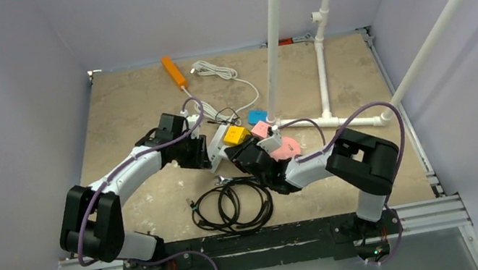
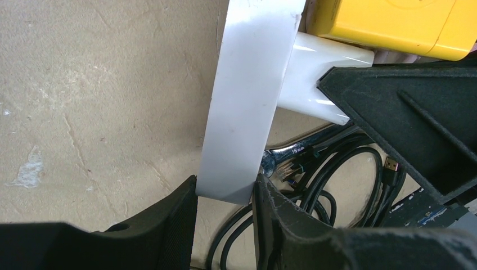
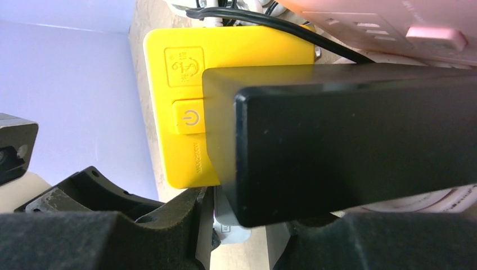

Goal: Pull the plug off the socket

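The socket is a long white strip [image 2: 247, 101], and my left gripper [image 2: 225, 197] is shut on its near end, one finger on each side. A white plug body [image 2: 315, 73] sticks out of the strip's side and runs behind my right gripper's black finger [image 2: 405, 112]. In the right wrist view a black block [image 3: 349, 135] fills the space between my fingers, with a pale piece just under it, and my right gripper [image 3: 247, 225] is shut on this plug. From above, the left gripper [image 1: 213, 152] and right gripper [image 1: 248, 154] meet at mid-table.
A yellow switched adaptor [image 1: 234, 134] lies right behind the grippers, with pink [image 1: 287, 147] and blue [image 1: 257, 115] pieces beside it. Coiled black cables [image 1: 233, 205] and a wrench [image 2: 292, 151] lie in front. A white pipe frame [image 1: 323, 84] stands at the back right, an orange strip [image 1: 174, 72] at the back.
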